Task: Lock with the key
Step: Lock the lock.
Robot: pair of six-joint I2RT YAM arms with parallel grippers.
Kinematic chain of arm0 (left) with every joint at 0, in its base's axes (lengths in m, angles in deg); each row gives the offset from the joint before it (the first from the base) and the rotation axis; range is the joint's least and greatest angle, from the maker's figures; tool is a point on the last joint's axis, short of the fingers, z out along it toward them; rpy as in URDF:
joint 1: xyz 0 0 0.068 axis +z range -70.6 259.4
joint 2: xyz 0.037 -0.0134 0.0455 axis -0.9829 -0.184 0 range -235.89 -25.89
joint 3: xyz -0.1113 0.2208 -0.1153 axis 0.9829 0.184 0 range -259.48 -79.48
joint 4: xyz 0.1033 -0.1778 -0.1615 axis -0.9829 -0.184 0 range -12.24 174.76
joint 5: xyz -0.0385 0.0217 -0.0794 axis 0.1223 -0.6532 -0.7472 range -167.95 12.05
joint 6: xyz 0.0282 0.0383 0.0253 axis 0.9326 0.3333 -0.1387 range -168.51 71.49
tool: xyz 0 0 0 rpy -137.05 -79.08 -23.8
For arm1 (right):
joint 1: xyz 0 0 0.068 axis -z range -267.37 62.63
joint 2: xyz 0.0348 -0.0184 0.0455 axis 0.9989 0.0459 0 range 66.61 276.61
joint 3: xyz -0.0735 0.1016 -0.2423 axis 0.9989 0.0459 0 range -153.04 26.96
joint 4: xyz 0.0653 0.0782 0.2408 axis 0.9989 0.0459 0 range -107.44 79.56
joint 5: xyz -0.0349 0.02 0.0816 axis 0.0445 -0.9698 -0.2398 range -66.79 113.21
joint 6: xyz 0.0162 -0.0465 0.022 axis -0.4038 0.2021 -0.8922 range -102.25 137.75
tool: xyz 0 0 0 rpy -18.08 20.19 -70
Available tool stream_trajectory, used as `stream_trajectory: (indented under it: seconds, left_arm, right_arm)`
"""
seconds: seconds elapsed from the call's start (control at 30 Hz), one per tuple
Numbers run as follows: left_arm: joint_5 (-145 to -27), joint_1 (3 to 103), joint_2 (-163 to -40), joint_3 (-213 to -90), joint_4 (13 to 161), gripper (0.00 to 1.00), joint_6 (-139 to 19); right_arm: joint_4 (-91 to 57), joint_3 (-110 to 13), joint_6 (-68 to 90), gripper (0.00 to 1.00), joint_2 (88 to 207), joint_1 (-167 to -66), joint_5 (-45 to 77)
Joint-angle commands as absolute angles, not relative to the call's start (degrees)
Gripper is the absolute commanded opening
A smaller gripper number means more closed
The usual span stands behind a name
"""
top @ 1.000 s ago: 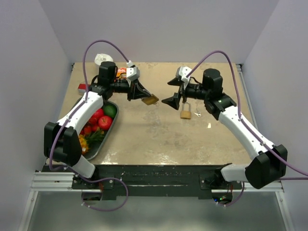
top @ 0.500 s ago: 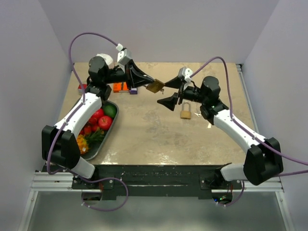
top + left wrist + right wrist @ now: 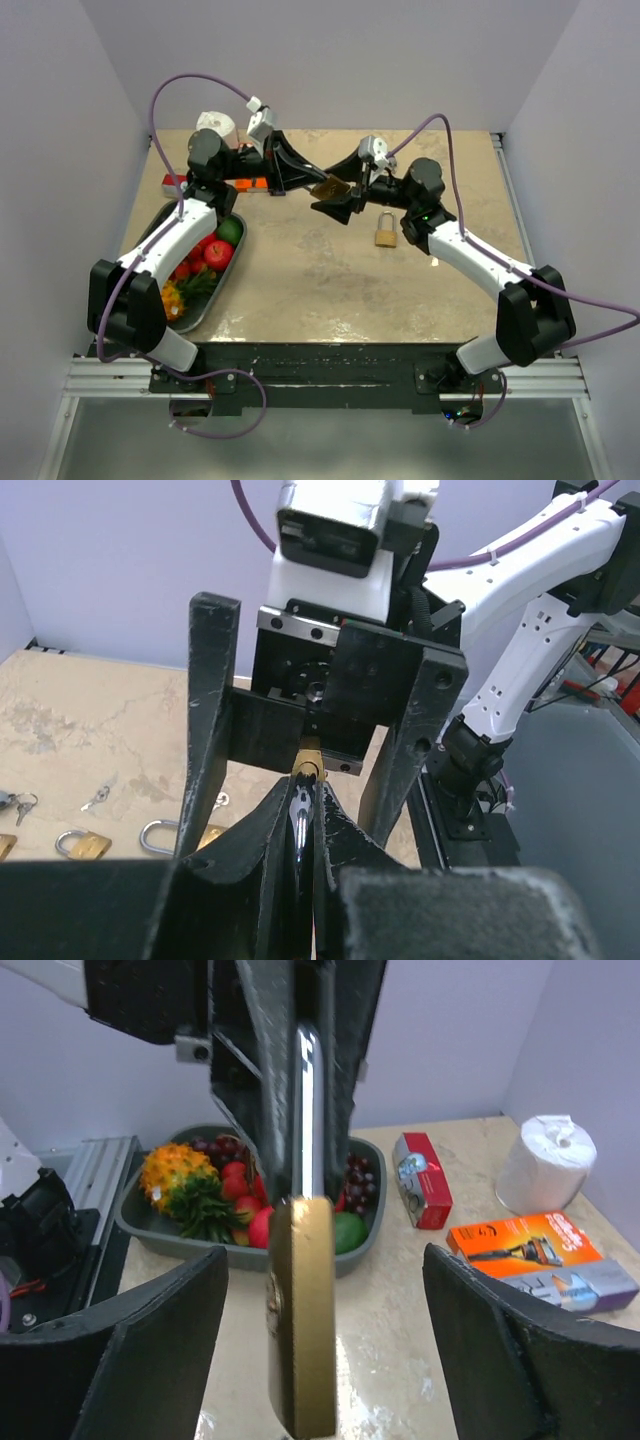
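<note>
The padlock (image 3: 300, 1310) is brass-gold, its shackle (image 3: 308, 1110) silver. The worktop (image 3: 300, 270) is beige, mottled brown. Grey tray (image 3: 135, 1222) with red, green and orange fruit (image 3: 190, 1195). One red box (image 3: 418, 1178), one orange box (image 3: 530, 1252). White paper roll (image 3: 545, 1160). Purple cables (image 3: 200, 85).

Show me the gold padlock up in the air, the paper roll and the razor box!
held padlock (image 3: 300, 1310), right wrist view, brass body's narrow side.
paper roll (image 3: 542, 1180), right wrist view, its white side.
razor box (image 3: 520, 1243), right wrist view, orange top face.

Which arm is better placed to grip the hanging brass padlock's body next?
Right. The right gripper is open and straddles the brass padlock without touching it, while the left gripper is shut on its silver shackle.
</note>
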State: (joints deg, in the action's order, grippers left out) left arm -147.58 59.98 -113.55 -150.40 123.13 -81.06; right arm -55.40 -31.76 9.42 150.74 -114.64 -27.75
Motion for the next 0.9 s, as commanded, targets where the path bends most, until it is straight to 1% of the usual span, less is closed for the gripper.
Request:
stream_trajectory:
  seconds: [0.0,0.1,0.27,0.33,0.5,0.63,0.73,0.77,0.87]
  left_arm:
    - [-145.3,60.1,-109.9,-150.8,130.7,0.00,-83.5]
    - [-144.5,60.1,-110.3,-150.8,134.2,0.00,-86.1]
    - [-143.0,60.4,-110.3,-151.2,135.8,0.00,-87.7]
    - [-142.3,60.7,-110.5,-151.3,137.0,0.00,-89.1]
    - [-140.7,61.4,-111.1,-152.5,139.1,0.00,-91.1]
    - [-140.4,61.7,-111.3,-153.3,139.7,0.00,-92.3]
    - [-139.5,61.7,-111.4,-153.5,140.2,0.00,-93.8]
    - [-139.0,61.7,-111.5,-153.6,140.3,0.00,-94.2]
    - [-138.1,61.7,-111.6,-153.8,140.6,0.00,-94.9]
  right_arm:
    - [-58.8,-34.7,9.5,0.79,149.2,-115.9,-30.1]
    - [-61.2,-33.8,8.1,0.79,149.3,-116.3,-30.1]
    - [-65.4,-32.6,0.1,0.81,149.8,-116.1,-26.1]
    - [-68.9,-31.8,-2.4,0.79,150.3,-115.9,-25.5]
    - [-70.9,-30.9,-6.3,0.75,150.6,-115.8,-23.4]
    - [-71.1,-29.8,-6.4,0.74,150.5,-115.7,-23.1]
    - [-71.8,-30.1,-7.6,0.70,150.6,-115.8,-23.0]
    - [-72.2,-30.3,-8.3,0.64,151.0,-115.8,-23.0]
    - [-73.2,-30.7,-9.5,0.58,151.8,-115.8,-22.9]
